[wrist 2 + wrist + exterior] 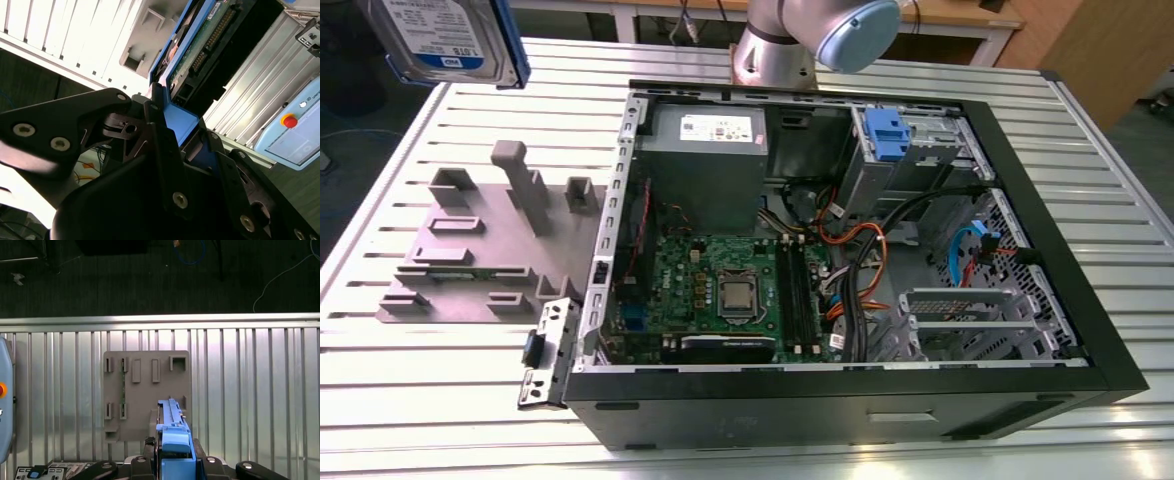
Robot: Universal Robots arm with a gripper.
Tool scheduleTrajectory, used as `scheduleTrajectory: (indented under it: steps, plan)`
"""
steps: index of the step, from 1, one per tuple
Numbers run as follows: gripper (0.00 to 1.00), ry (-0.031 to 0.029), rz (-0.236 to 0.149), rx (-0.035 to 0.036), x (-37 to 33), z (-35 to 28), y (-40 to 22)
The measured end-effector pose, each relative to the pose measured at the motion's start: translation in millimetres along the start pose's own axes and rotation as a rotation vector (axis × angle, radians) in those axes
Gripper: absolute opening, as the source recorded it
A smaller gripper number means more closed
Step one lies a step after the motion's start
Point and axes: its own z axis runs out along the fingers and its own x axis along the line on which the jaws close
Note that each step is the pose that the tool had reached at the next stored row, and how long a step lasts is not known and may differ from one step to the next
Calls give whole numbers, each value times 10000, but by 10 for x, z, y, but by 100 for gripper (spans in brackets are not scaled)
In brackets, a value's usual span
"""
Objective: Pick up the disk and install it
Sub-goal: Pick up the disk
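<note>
The disk (447, 40), one in number, is clamped edge-on by its blue rails between the fingers of the gripper (173, 460), high over the single grey fixture plate (467, 250) beside the one open computer case (854, 250); the carry probably calls for a level disk, clear of the case wall.
</note>
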Motion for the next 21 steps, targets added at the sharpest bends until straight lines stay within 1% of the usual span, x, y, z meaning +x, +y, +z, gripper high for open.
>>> scheduleTrajectory:
  steps: [10, 16, 21]
  plan:
    - [36, 0, 0, 1, 3, 0, -2]
    - [36, 1, -2, 0, 2, 1, -30]
    - [36, 1, -3, -20, 1, 7, -59]
